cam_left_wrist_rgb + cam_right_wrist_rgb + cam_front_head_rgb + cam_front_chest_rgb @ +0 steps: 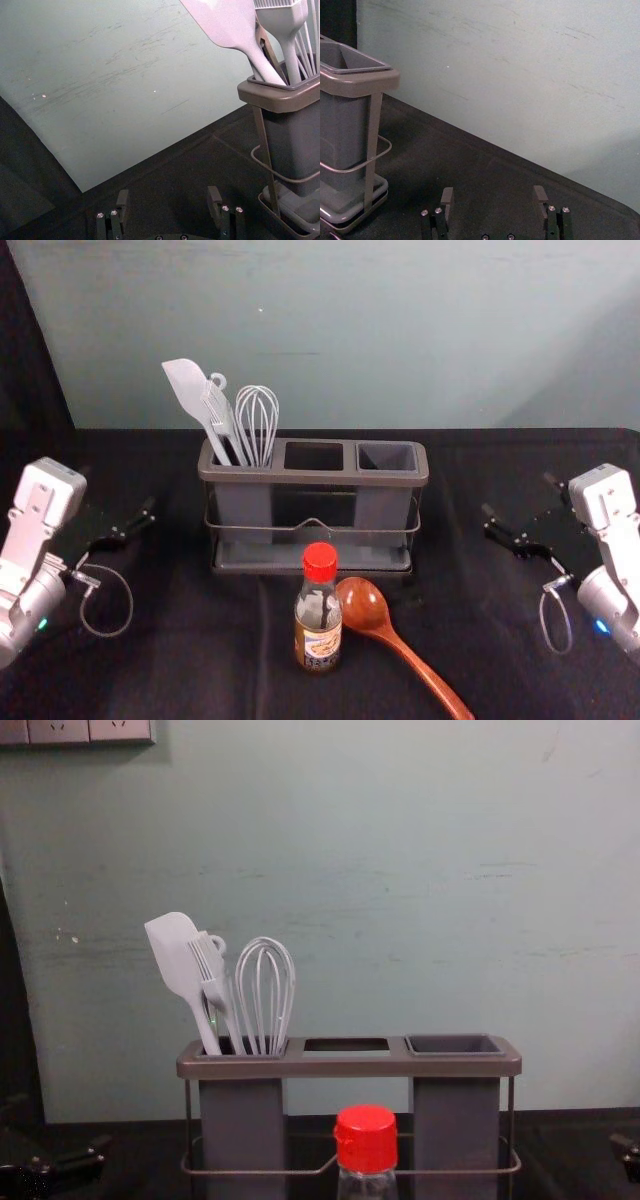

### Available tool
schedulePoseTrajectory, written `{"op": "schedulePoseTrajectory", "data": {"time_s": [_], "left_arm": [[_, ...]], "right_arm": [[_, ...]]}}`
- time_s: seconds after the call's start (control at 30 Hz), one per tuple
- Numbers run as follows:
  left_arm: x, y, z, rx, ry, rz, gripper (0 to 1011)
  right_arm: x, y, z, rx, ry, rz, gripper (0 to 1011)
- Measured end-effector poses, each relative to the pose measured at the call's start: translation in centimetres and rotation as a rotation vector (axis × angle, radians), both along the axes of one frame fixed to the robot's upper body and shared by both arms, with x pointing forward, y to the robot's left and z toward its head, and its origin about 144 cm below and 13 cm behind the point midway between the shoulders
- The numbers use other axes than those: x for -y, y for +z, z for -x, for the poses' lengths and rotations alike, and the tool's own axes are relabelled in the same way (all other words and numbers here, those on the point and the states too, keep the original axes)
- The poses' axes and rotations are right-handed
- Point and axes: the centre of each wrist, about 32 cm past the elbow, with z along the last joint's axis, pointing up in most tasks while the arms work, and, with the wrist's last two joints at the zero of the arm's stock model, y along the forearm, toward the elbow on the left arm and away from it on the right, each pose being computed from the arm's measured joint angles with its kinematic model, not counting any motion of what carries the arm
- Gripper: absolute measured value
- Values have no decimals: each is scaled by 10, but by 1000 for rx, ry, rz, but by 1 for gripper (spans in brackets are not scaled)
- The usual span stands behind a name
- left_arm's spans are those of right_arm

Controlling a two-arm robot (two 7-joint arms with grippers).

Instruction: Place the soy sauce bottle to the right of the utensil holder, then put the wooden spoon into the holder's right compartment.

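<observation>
Red first: seeing soy sauce bottle point(319, 625), wooden spoon point(364, 606) lower centre of head view, before utensil holder point(314, 478). Judging both placements undone. Noting left gripper point(168, 196), right gripper point(494, 194) spread, empty, toward left and right edges.

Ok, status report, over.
Left black pincer, right black pincer open, empty. Red-capped glass bottle upright before grey plastic holder. Brown wooden spoon beside bottle, may obstruct.

On the soy sauce bottle point(317, 612), at the near side of the utensil holder point(313, 478): a printed label point(321, 643), pale and orange above, with light, letter-like marks on a dark lower band. Too small to make out as words, brand or numbers. No legible text.
</observation>
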Motion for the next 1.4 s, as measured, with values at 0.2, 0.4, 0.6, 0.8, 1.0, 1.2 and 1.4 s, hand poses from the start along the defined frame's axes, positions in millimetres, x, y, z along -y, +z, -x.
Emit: {"op": "schedulePoseTrajectory", "data": {"time_s": [0.2, 0.4, 0.6, 0.8, 1.0, 1.2, 1.4], "left_arm": [[0, 0, 0, 0, 0, 0, 1012], [0, 0, 0, 0, 0, 0, 1011], [0, 0, 0, 0, 0, 0, 1012], [0, 0, 0, 0, 0, 0, 1011], [0, 0, 0, 0, 0, 0, 1011], [0, 0, 0, 0, 0, 0, 1011], [0, 0, 0, 0, 0, 0, 1011]], "right_arm": [[-2, 2, 6, 43, 19, 12, 1004], [-4, 8, 18, 89, 30, 4, 1004], [0, 15, 36, 119, 51, -58, 1004], [9, 17, 54, 114, 131, -147, 1004], [21, 22, 71, 64, 281, -249, 1004], [22, 29, 75, 23, 460, -305, 1004], [12, 35, 74, -33, 616, -328, 1004]]}}
